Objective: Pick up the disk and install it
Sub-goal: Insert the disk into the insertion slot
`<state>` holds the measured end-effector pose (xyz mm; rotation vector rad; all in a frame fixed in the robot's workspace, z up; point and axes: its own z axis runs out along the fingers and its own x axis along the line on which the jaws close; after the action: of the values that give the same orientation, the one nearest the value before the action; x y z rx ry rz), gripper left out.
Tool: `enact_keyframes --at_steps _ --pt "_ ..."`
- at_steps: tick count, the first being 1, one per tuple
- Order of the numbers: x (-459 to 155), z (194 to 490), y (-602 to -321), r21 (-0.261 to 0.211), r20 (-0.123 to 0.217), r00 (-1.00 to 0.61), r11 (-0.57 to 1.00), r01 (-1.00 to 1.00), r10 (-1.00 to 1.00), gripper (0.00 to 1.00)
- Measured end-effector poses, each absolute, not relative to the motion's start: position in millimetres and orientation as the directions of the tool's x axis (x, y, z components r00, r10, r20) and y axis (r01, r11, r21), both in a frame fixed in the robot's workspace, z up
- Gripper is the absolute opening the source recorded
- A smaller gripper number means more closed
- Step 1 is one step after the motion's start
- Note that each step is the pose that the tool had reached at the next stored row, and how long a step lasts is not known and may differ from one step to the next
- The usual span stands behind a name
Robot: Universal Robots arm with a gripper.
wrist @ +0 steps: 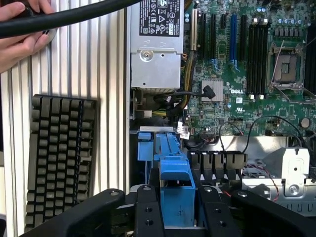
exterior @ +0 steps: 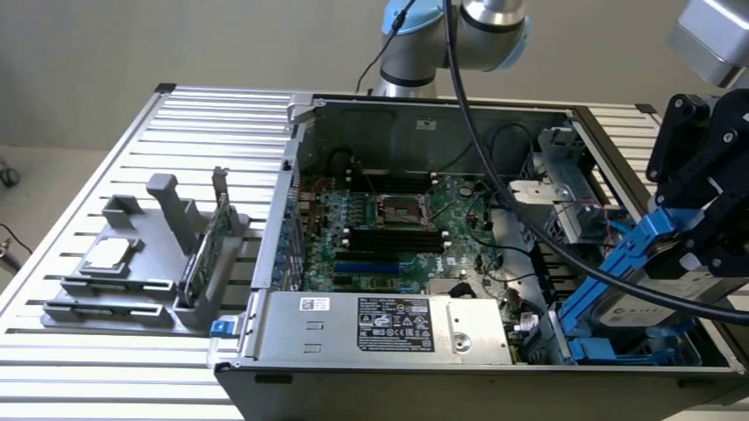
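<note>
The disk is a silver-grey drive in a bright blue carrier. It hangs tilted over the drive bay at the open computer case's corner, on the exterior view's right. My gripper is shut on its upper end, with the black fingers clamping the blue frame. In the wrist view the blue carrier sits between the two black fingers, and my gripper points down toward the bay's blue rails. The disk's lower end is partly behind the case wall.
Inside the case lie the motherboard and a silver power supply. A grey fixture holds a square chip and a green card. A keyboard lies beside the case. A hand holds a black cable.
</note>
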<state>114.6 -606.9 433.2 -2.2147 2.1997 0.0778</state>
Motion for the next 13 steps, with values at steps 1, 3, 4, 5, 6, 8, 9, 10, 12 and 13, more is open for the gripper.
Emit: enact_keyframes --at_steps 1,3,4,5,6,8,9,10,12,13 --pt "114.4 432.8 -607.2 0.021 -0.051 0.007 -0.008 -1.0 -0.999 0.33" --pt "114.1 431.6 -607.8 0.021 -0.055 0.009 -0.01 -1.0 -0.998 0.33" --pt "114.0 431.1 -608.0 0.021 -0.057 0.01 -0.011 -1.0 -0.998 0.33" --pt "114.0 430.6 -608.3 0.021 -0.06 0.011 -0.012 -1.0 -0.998 0.33" --pt "113.9 430.1 -608.6 0.02 -0.062 0.012 -0.013 -1.0 -0.998 0.33" --pt "113.8 429.1 -609.3 0.02 -0.067 0.014 -0.015 -1.0 -0.998 0.33" --pt "113.8 428.5 -609.8 0.02 -0.07 0.015 -0.017 -1.0 -0.997 0.33" --pt "113.8 428.0 -610.3 0.02 -0.073 0.017 -0.018 -1.0 -0.997 0.33" --pt "113.7 426.9 -611.0 0.02 -0.077 0.02 -0.021 -1.0 -0.997 0.33" --pt "113.7 426.3 -611.4 0.02 -0.079 0.021 -0.023 -1.0 -0.997 0.33"
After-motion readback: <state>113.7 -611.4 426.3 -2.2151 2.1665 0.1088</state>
